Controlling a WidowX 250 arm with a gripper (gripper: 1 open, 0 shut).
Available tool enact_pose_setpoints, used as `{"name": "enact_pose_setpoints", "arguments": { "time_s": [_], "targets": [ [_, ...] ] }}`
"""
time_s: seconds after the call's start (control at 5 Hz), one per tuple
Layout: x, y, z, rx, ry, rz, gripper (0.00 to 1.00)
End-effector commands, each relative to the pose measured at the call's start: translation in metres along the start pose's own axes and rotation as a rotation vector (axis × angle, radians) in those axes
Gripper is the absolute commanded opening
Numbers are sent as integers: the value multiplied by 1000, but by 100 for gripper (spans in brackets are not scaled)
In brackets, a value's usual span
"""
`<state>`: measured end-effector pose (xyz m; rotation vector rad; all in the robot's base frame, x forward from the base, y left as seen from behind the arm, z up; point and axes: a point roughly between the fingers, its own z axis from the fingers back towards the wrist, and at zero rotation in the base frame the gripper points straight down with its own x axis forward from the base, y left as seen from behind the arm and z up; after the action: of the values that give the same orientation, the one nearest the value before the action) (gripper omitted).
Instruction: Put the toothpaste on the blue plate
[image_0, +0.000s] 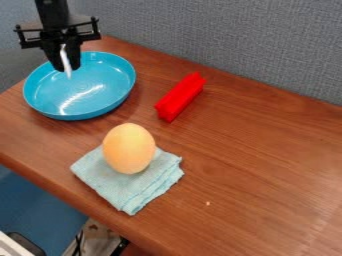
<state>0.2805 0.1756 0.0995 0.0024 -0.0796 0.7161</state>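
Gripper (63, 60) clamped on the toothpaste (64, 62), hanging over the blue plate (80, 86); tube looks light, soft, squashable, best pinched across its flat body.

Egg (128, 147) on cloth (130, 181)
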Motion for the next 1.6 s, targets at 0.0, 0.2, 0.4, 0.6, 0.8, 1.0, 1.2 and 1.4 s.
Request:
{"name": "enact_pose_setpoints", "arguments": {
  "time_s": [0.0,0.2,0.4,0.6,0.8,1.0,1.2,1.4],
  "targets": [
    [20,2,11,9,-82,-24,0],
    [26,2,7,20,-99,-48,0],
    [31,0,4,30,-117,-72,0],
    [36,-2,2,40,-135,-93,0],
    [40,-4,0,47,-147,-114,0],
    [44,-6,-3,55,-156,-135,0],
    [47,-7,-5,67,-167,-153,0],
    [51,-9,-7,72,-172,-167,0]
  ]
}}
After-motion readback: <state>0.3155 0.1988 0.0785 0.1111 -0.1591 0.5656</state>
